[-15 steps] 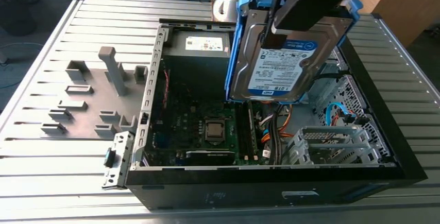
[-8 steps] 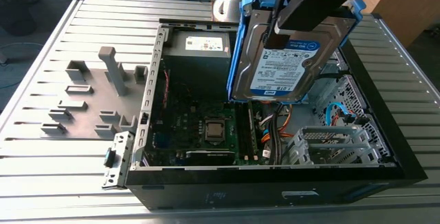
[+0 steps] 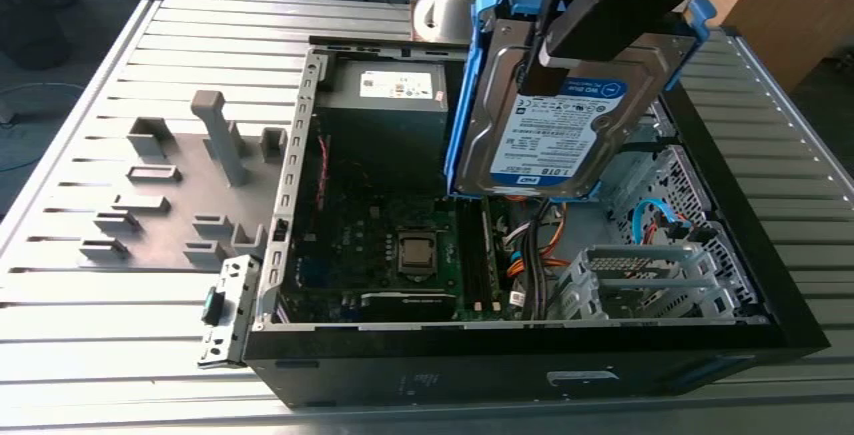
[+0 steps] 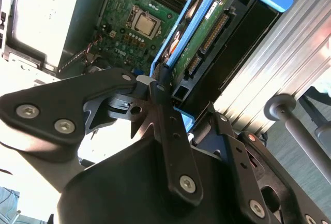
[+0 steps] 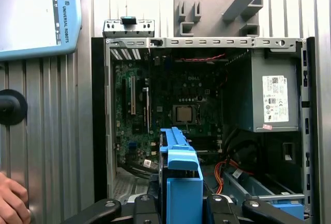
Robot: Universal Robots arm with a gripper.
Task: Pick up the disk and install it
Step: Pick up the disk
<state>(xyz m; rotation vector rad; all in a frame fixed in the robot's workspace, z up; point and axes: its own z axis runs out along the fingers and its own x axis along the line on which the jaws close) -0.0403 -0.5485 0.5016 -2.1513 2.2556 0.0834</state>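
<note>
Above the open computer case (image 3: 747, 285), the disk (image 3: 567, 105) hung upright in the tool (image 3: 587, 25), label facing the exterior camera, its lower edge clear of the case interior and apart from every part beneath it. Tool: clenched on the disk, black fingers (image 4: 165, 125) pressed against the drive's upper portion in the second wrist view, the blue rails (image 3: 463, 95) running down both long sides. Case: lying on its side on the ribbed metal bench (image 3: 80, 295), side panel off, rim exposed all round. Interior items: green motherboard (image 3: 387, 225) with processor socket (image 3: 416, 253) near the middle; grey power-supply box (image 3: 387, 90) with white sticker against the far wall; silver perforated drive cage (image 3: 641, 280) toward the exterior view's right, its top open; orange and blue cables (image 3: 654, 217) between cage and board. Open room: the space directly under the disk held cables and the board edge, with the cage just beside and lower. Bench, exterior view's left: grey fixture plate (image 3: 174, 185) carrying upright posts and brackets, well apart from the disk; a small metal bracket (image 3: 227, 305) touching the case's rim. First wrist view: blue rail end (image 5: 181, 182) in the foreground over the case opening; a pendant (image 5: 36, 14) lay on the bench beside the case; a person's hand (image 5: 13, 200) at the frame edge, near the bench.
</note>
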